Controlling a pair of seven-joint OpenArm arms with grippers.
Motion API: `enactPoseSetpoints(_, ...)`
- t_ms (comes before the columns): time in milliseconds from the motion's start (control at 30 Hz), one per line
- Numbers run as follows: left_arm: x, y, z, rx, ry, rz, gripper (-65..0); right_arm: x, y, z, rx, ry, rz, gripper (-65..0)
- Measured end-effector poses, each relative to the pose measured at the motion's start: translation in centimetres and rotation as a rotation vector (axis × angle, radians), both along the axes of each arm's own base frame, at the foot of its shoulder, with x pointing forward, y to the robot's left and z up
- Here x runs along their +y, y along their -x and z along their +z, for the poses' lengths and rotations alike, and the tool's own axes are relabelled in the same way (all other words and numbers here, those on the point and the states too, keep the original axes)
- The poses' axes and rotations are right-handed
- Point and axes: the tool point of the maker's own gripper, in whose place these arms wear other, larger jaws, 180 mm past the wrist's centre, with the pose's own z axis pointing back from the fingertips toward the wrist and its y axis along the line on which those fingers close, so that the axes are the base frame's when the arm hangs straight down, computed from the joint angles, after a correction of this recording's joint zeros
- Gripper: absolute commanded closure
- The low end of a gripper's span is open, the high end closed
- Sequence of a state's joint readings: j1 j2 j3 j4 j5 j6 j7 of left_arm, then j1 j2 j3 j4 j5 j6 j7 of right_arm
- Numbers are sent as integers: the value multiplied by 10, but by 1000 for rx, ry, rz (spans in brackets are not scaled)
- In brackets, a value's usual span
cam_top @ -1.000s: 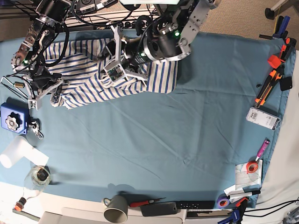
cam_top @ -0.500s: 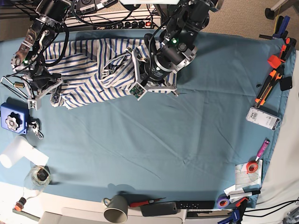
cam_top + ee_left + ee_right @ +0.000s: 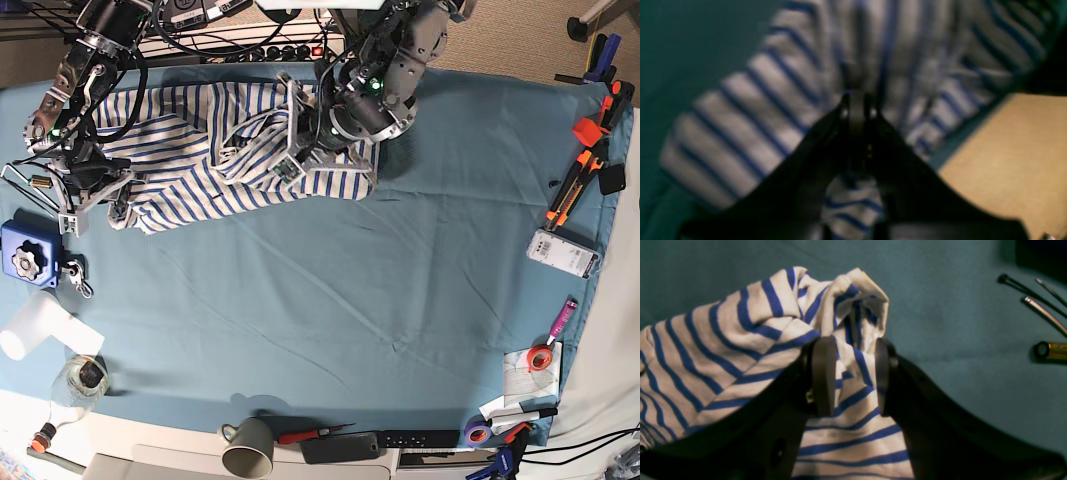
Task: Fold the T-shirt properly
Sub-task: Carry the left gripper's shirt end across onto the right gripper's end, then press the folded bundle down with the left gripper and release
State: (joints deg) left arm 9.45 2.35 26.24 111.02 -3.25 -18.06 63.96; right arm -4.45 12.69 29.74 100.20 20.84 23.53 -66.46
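Note:
The T-shirt point(image 3: 180, 150), white with blue stripes, lies crumpled at the table's far left in the base view. My left gripper point(image 3: 284, 168) is over the shirt's right part. In the blurred left wrist view its fingers point(image 3: 857, 110) are pressed together on a fold of the striped cloth point(image 3: 740, 133). My right gripper point(image 3: 112, 200) is at the shirt's left lower edge. In the right wrist view point(image 3: 851, 373) its two pads stand apart over a bunched corner of the shirt point(image 3: 723, 340).
The teal table cloth point(image 3: 350, 300) covers the table. A battery point(image 3: 1052, 350) and metal rods lie beside the right gripper. A blue box point(image 3: 28, 255), a glass point(image 3: 85, 378) and a mug point(image 3: 248, 447) stand front left. Tools point(image 3: 585, 170), a white device point(image 3: 563, 252) and tape point(image 3: 540, 358) line the right edge.
My left arm came down to the shirt's right part, then closed its gripper. The right arm has not moved.

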Motion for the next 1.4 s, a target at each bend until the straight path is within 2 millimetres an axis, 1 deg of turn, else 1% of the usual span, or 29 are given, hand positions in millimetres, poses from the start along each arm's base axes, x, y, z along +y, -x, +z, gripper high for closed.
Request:
enactPoseSetpoints(67, -4, 3, 6, 13, 36, -9, 0, 0, -1, 1, -8, 1, 0, -200)
enactPoseSetpoints(167, -18, 10, 23, 19, 132, -57, 0, -1, -1, 1, -10, 2, -1, -200)
enactPoseSetpoints(233, -23, 17, 25, 34, 162, -83, 0, -1, -2, 2, -13, 2, -1, -200)
enactPoseSetpoints(300, -22, 16, 24, 26, 155, -78, 0, -1, -2, 2, -13, 4, -1, -200)
enactPoseSetpoints(433, -6, -17, 28, -87, 81, 19, 0, -4, -2, 4, -15, 11, -1, -200)
enactPoseSetpoints(500, -4, -32, 36, -149, 85, 53, 0, -3, -2, 3, -14, 10, -1, -200)
enactPoseSetpoints(600, 2, -44, 40, -196, 65, 91, 0, -3, -2, 4, -16, 10, -1, -200)
enactPoseSetpoints(667, 5, -46, 37, -202, 41, 100, 0, -3, -2, 4, -16, 10, -1, -200)
enactPoseSetpoints(700, 6, -45, 32, -189, 28, 98, 0, -3, -2, 4, -16, 10, -1, -200)
enactPoseSetpoints(800, 12, -39, 8, -148, -59, 77, 0, -3, -2, 4, -16, 11, 0, -200)
enactPoseSetpoints(867, 16, -38, -1, -143, -99, 65, 0, -4, -2, 4, -16, 11, -1, -200)
enactPoseSetpoints(1033, 22, -41, -4, -159, -137, 71, 0, -4, -2, 4, -16, 11, -1, -200)
enactPoseSetpoints(1167, 22, -37, -7, -134, -145, 68, 0, -3, -2, 4, -17, 11, -1, -200)
enactPoseSetpoints(1300, 11, -15, -12, -38, -113, -37, 0, -3, -2, 4, -17, 11, -1, -200)
enactPoseSetpoints(1400, 1, -4, -11, 8, -53, -59, 0, -4, -5, 6, -36, 13, 0, -200)
